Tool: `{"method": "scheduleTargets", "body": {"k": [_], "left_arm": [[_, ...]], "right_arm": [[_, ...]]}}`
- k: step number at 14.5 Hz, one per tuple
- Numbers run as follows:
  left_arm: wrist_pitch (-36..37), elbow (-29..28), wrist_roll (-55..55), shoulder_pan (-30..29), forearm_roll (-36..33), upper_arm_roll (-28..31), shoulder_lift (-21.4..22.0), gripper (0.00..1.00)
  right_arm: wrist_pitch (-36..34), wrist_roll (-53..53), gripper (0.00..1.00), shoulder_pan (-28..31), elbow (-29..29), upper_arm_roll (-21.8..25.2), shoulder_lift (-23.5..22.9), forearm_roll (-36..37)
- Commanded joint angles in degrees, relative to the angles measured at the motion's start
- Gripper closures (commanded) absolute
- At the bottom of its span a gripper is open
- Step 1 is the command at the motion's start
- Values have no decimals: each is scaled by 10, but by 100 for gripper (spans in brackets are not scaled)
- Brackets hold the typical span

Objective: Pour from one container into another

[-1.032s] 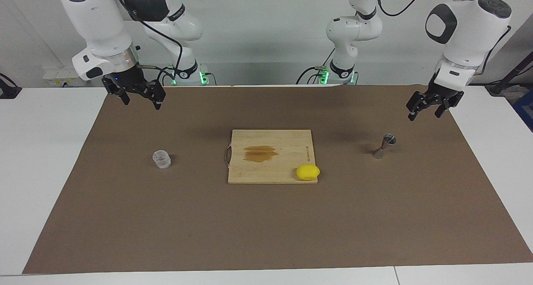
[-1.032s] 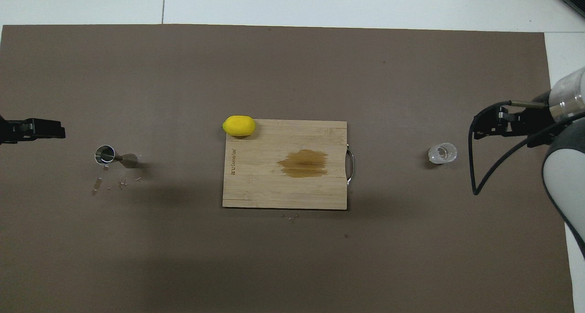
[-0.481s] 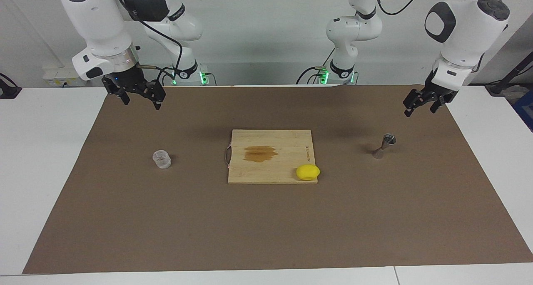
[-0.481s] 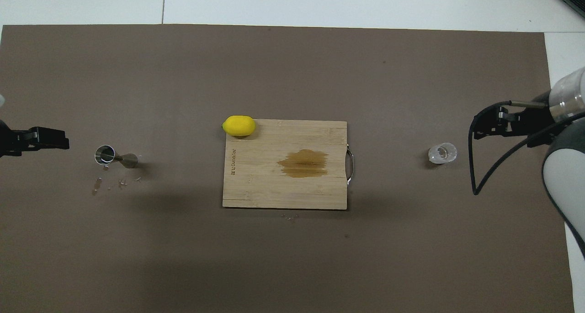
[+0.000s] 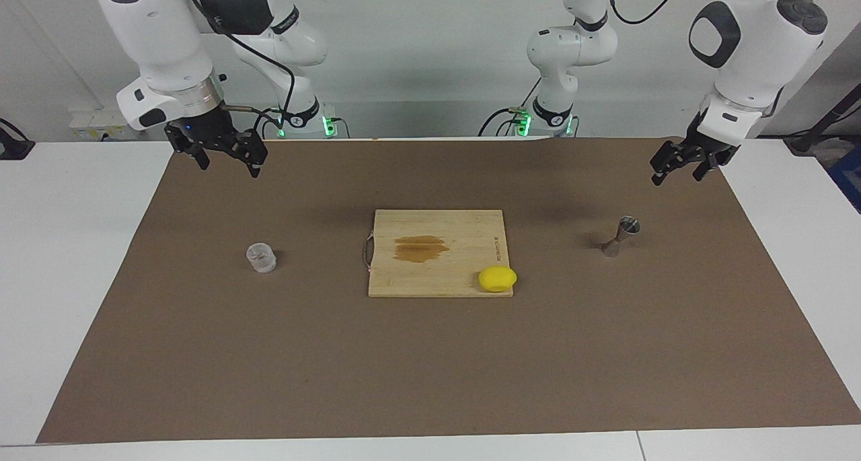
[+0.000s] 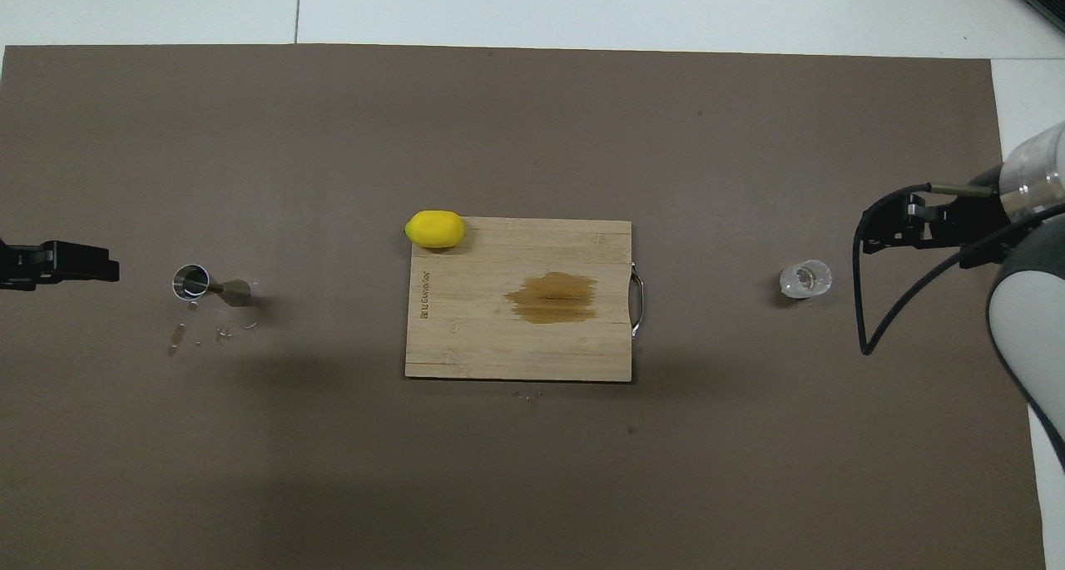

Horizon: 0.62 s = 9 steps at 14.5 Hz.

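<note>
The small clear glass cup [image 5: 261, 258] [image 6: 804, 279] stands upright on the brown mat toward the right arm's end. The metal hourglass jigger [image 5: 620, 235] [image 6: 208, 285] stands upright toward the left arm's end. My right gripper [image 5: 229, 167] [image 6: 869, 233] hangs open and empty over the mat beside the cup, well above it. My left gripper [image 5: 676, 177] [image 6: 112, 266] hangs open and empty over the mat near its edge, above and apart from the jigger.
A wooden cutting board [image 5: 457, 272] [image 6: 516, 354] with a brown wet stain lies in the middle of the mat. A yellow lemon [image 5: 498, 278] [image 6: 434, 229] rests at its corner. Small droplets [image 6: 179, 333] lie on the mat by the jigger.
My left gripper has drifted a little sideways. The right arm, cup and jigger have not moved.
</note>
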State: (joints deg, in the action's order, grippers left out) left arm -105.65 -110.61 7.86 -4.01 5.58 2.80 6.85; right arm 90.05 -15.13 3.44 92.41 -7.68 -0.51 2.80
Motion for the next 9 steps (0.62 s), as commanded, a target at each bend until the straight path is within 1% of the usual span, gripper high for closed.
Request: {"method": "scheduleTargets", "body": {"k": [1,4,6,8,9], "left_arm": [[10,0,149,-57,68,1,-15,0],[18,26,294,-110,150,1,-67,0],[35,43,389,-138,189,1,-98,0],[67,49,472,-163,216,1,-118,0],[89,64,507,-178,239,1,-141,0]], "right_arm": [[0,12,0,8,12,-2,11,-12],[0,12,0,8,12,-2,11,-12],[0,12,0,8,12,-2,11,-12],[0,12,0,8,12,-2,11,-12],[0,12,0,8,12,-2,11,-12]]}}
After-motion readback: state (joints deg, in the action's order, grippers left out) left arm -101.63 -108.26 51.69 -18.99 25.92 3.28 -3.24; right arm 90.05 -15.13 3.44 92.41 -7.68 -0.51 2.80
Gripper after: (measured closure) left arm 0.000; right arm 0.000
